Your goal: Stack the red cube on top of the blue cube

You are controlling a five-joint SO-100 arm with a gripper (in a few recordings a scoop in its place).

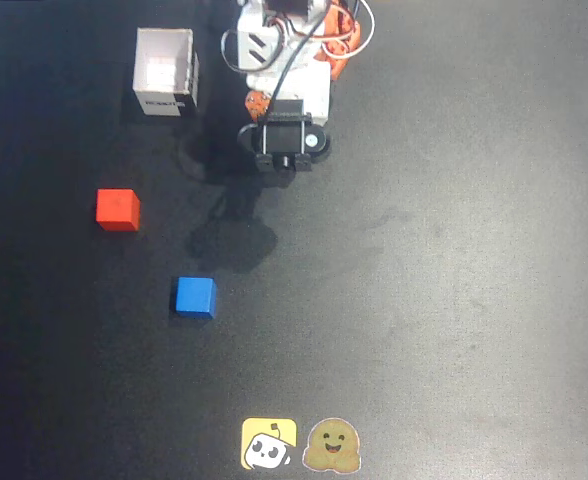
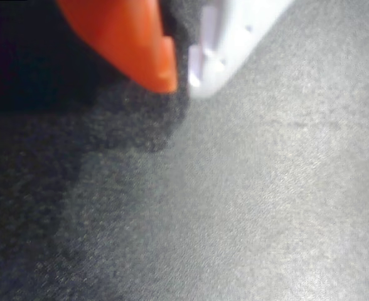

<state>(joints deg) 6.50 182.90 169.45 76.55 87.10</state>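
Note:
The red cube [image 1: 118, 209] sits on the black mat at the left in the overhead view. The blue cube [image 1: 195, 297] rests lower and a little to its right, apart from it. The arm [image 1: 282, 140] is folded back at the top centre, well away from both cubes. In the wrist view, my gripper [image 2: 183, 78] hangs close above bare mat. Its orange finger [image 2: 134, 44] and white finger [image 2: 228, 37] meet at the tips with nothing between them. Neither cube appears in the wrist view.
A white open-topped box [image 1: 166, 72] stands at the upper left, beside the arm's base. Two stickers, a yellow one [image 1: 268, 443] and a brown one [image 1: 333, 445], lie at the mat's bottom edge. Bare mat stretches across the right half.

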